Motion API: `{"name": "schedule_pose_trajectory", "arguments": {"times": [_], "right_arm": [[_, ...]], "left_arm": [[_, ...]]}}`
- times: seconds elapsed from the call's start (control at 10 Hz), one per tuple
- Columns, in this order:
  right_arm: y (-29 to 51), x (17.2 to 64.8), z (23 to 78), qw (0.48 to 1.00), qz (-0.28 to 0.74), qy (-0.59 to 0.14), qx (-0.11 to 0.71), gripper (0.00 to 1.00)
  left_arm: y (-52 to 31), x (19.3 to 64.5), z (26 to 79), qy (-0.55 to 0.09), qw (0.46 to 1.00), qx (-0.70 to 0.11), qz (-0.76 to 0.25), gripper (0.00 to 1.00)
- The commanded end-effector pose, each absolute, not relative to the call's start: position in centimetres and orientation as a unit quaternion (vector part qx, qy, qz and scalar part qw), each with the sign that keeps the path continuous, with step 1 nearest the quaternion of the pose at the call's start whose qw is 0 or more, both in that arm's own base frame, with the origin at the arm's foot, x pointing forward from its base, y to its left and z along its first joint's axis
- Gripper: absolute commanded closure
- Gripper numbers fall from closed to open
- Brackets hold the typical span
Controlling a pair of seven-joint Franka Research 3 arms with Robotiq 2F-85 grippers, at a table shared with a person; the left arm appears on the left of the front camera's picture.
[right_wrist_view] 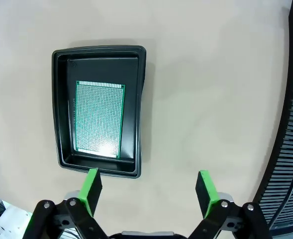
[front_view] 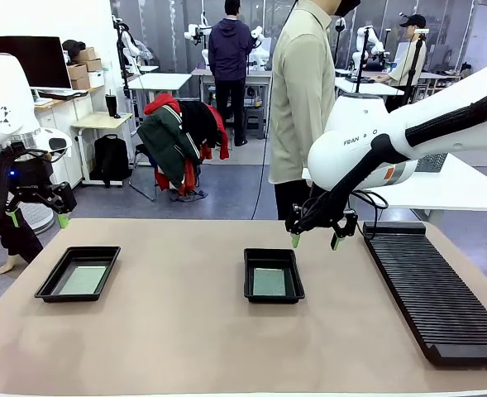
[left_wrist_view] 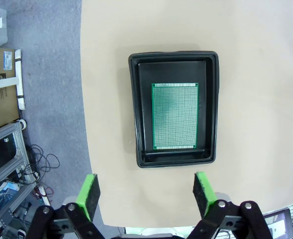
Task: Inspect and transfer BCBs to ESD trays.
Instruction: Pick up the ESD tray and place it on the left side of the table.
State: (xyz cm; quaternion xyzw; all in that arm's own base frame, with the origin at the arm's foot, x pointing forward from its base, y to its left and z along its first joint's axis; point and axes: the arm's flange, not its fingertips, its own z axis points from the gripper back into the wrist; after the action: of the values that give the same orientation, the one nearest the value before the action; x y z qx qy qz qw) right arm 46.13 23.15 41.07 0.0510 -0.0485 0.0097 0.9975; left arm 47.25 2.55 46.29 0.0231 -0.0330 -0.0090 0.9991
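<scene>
The slotted rack [front_view: 437, 291] runs off the front view's right edge and shows as a mere strip [right_wrist_view: 288, 124] at the right wrist view's right edge, while the left arm [front_view: 3, 99] is cut by the front view's left edge and the tabletop [front_view: 185, 339] by its bottom edge.

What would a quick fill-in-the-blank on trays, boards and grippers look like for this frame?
1. Each shallow black plastic tray, left and middle, holds ___ green rectangular circuit board.
2. Both the left gripper and the right gripper are ___.
3. The long black ribbed rack lies on the robot's ___ side.

Missing words: one; open; right
</scene>
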Motion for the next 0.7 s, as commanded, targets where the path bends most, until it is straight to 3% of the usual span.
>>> {"name": "schedule_pose_trajectory", "arguments": {"times": [0.0, 0.6], "right_arm": [[23.26, 46.07, 41.08, 0.997, 0.011, -0.049, 0.050, 0.00], [23.26, 46.07, 41.08, 0.997, 0.011, -0.049, 0.050, 0.00]], "left_arm": [[2.64, 47.19, 46.20, -0.036, 0.999, 0.023, -0.007, 0.00], [2.64, 47.19, 46.20, -0.036, 0.999, 0.023, -0.007, 0.00]]}}
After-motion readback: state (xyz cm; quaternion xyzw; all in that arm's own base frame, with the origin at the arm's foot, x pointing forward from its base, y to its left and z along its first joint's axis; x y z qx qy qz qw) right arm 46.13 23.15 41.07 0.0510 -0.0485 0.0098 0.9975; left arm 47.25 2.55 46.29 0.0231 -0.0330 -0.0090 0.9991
